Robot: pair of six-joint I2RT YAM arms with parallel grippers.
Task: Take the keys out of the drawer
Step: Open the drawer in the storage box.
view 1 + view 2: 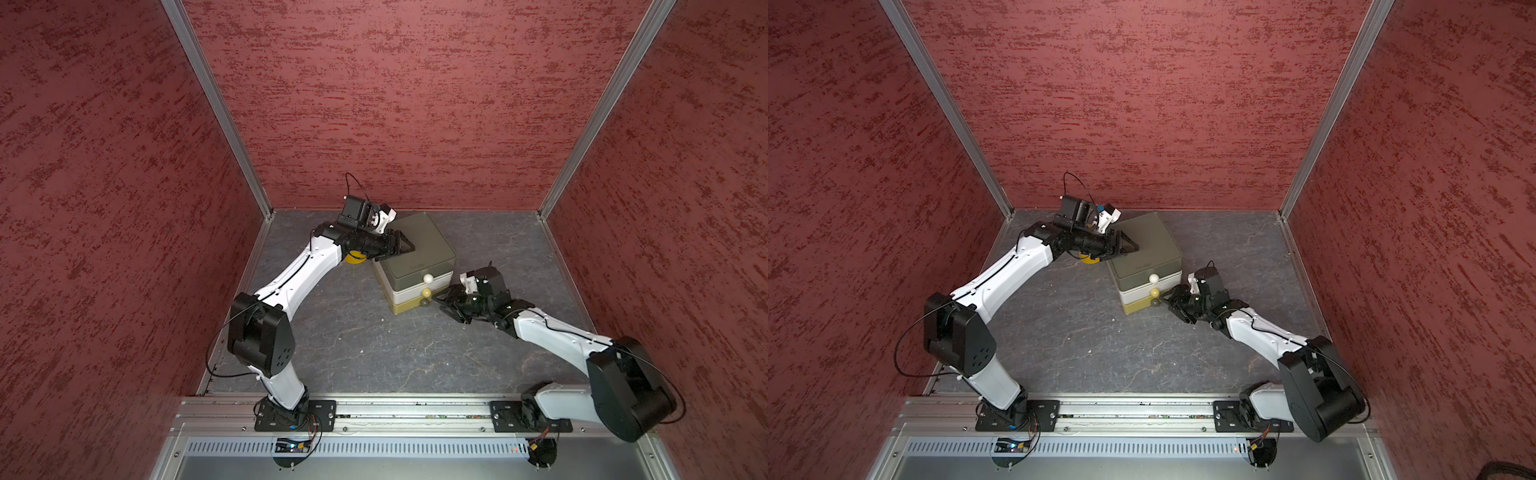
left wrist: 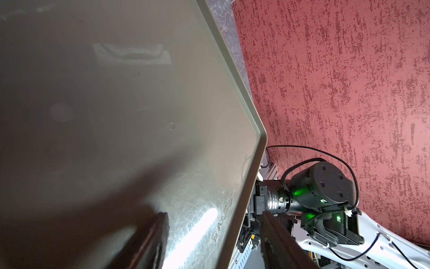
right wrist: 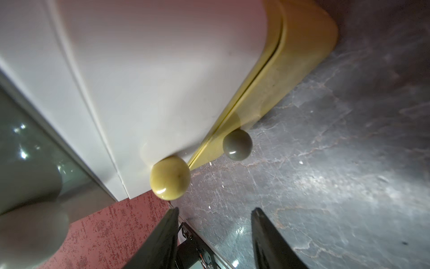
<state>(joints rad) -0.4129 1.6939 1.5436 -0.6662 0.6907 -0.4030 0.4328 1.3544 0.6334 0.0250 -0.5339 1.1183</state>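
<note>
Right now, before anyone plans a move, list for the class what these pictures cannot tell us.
Keys: in no view; the cabinet's three shut drawers hide their contents.
Yellow thing beside the cabinet, in both top views: mostly under the left arm; unidentifiable.
White knob, right wrist view: blurred, cut by the edge.
Left wrist view: dark blur hides whether the left jaws touch the cabinet top.

The little chest (image 1: 417,245) stands on my grey table (image 1: 374,345), toward the back. It has three stacked drawers: a green drawer (image 1: 405,271) with a white knob (image 1: 428,277), a white drawer (image 1: 405,293) with a yellow knob (image 3: 169,178), and a yellow drawer (image 1: 405,308) with a grey-green knob (image 3: 237,144). All are pushed shut, so the keys are hidden from me.
</note>
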